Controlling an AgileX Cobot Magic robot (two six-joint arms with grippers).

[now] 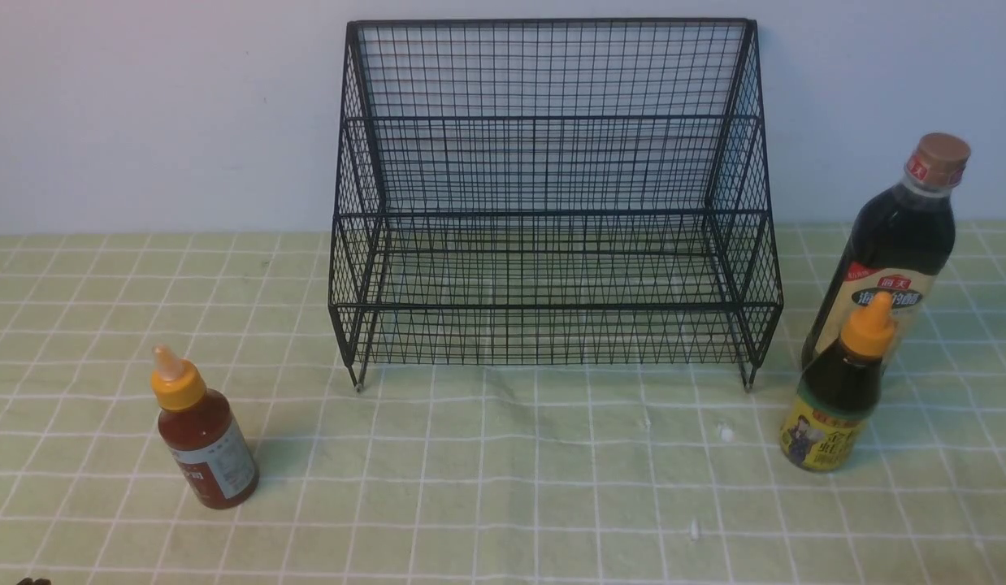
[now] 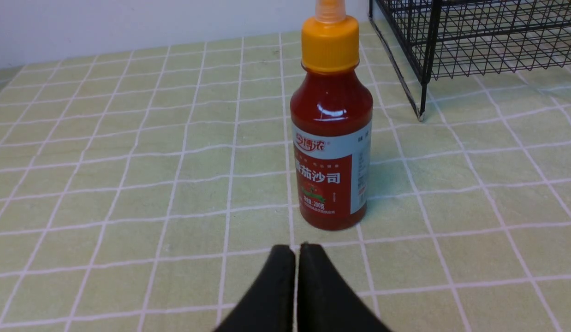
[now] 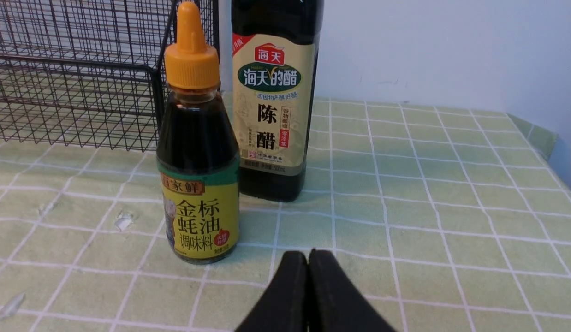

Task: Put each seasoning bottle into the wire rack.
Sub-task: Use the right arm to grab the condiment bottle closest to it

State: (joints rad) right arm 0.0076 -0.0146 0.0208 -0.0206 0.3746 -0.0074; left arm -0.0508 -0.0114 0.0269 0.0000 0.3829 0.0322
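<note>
The left gripper [image 2: 295, 249] is nearest its camera. Its two black fingers are pressed together on nothing, well short of the ketchup bottle [image 2: 331, 152] and not touching it. The right gripper [image 3: 308, 253] is closed and empty too, well above the cloth near the oyster sauce bottle [image 3: 198, 175] but clear of it.

The desk is covered by a pale green tablecloth [image 1: 503, 487] with a white grid, slightly creased, with a few white flecks [image 1: 724, 433] toward its right half. A plain pale wall [image 1: 145, 106] rises behind the back edge.

The black wire rack [image 1: 552, 211] stands mid-desk at the back edge, close to the wall. The ketchup bottle stands upright toward the left edge, forward of the rack's left leg and well apart from it. Toward the right edge, just beside the rack's right end, the tall vinegar bottle [image 3: 272, 101] stands upright. The oyster sauce bottle stands close in front of it; whether the two touch cannot be told. All three bottles rest on the cloth outside the rack.
</note>
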